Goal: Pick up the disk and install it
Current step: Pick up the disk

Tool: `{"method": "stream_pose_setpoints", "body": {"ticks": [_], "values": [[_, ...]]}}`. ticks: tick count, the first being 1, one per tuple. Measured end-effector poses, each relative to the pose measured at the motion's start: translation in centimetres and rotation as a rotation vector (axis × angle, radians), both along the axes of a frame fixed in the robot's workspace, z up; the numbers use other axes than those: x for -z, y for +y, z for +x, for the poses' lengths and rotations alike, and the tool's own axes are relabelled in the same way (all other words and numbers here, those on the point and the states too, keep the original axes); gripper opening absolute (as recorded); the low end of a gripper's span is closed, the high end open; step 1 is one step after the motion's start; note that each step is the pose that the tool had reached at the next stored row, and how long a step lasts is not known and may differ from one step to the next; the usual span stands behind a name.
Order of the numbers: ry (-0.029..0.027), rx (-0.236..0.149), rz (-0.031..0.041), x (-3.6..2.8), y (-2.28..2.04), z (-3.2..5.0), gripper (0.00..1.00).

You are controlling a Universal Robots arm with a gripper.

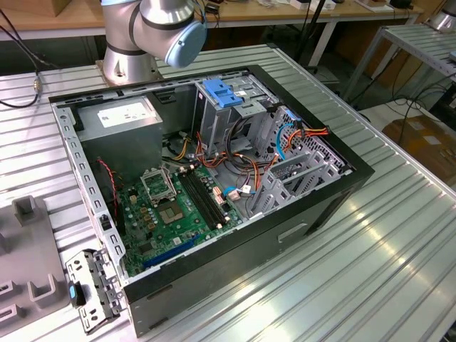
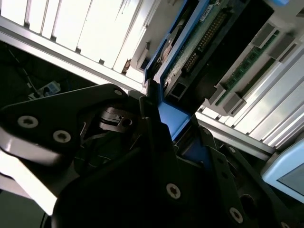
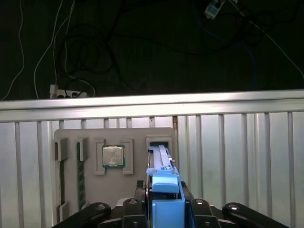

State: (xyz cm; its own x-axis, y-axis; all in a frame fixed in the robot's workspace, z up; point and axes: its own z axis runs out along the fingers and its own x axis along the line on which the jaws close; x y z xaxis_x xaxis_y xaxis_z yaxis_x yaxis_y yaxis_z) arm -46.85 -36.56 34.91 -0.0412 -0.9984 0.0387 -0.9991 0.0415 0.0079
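Observation:
The disk (image 3: 164, 202) stands on edge between my fingers, its bright blue carrier facing the first wrist camera. Its far end reaches the empty slot (image 3: 159, 144) of a grey parts tray (image 3: 66, 137). My gripper (image 3: 164, 211) is shut on it, with a black finger (image 3: 131, 209) pressed against each side rail. In the second wrist view the disk (image 2: 194, 47) shows its dark body, connector edge and blue frame, with the gripper (image 2: 164, 118) clamped on the blue part. The arm's base (image 1: 142, 35) stands behind the open computer case (image 1: 299, 235).
The tray also holds a processor (image 3: 113, 156) and a memory stick (image 3: 79, 173). Inside the case are a motherboard (image 1: 178, 214), loose cables (image 1: 246, 167), a drive cage with a pale-blue plate (image 1: 224, 92) and a power supply (image 1: 121, 117). A perforated bracket (image 1: 89, 288) lies by the case's corner.

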Motion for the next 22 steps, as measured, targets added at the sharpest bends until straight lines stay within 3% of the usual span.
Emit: {"method": "stream_pose_setpoints", "body": {"ticks": [16,18,22], "values": [[-0.0002,0.000,-0.0011,-0.18,0.00,0.00,0.37],[0.0002,0.000,-0.0013,-0.42,0.00,0.00,0.37],[-0.0002,0.000,-0.0012,-1.64,0.00,0.00,0.37]]}}
